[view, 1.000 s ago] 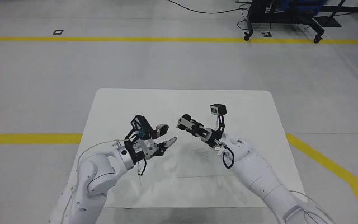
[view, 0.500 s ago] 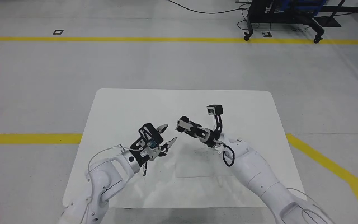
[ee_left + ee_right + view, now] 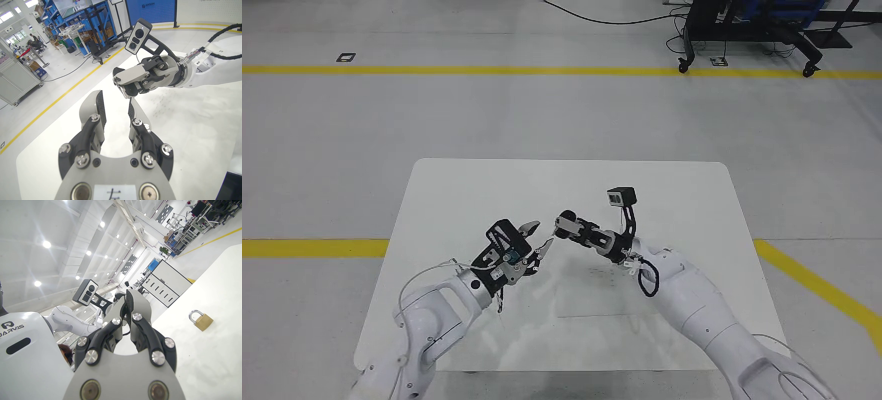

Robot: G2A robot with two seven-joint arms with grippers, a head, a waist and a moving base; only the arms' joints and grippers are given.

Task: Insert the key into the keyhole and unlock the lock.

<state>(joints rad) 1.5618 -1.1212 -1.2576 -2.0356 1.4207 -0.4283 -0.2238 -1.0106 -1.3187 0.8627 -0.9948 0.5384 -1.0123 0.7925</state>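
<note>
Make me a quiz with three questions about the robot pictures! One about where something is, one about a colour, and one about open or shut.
1. Where is the padlock?
A) in a gripper
B) on the table
C) on the floor

2. What colour is the padlock's body?
A) red
B) blue
C) gold

3. How is the left gripper?
A) open
B) shut on the padlock
C) shut on a cloth

Answers:
1 B: the padlock lies on the white table, with no gripper touching it.
2 C: its body is brass-gold under a silver shackle.
3 A: its fingers stand apart with nothing between them, while the right gripper pinches the key.
</note>
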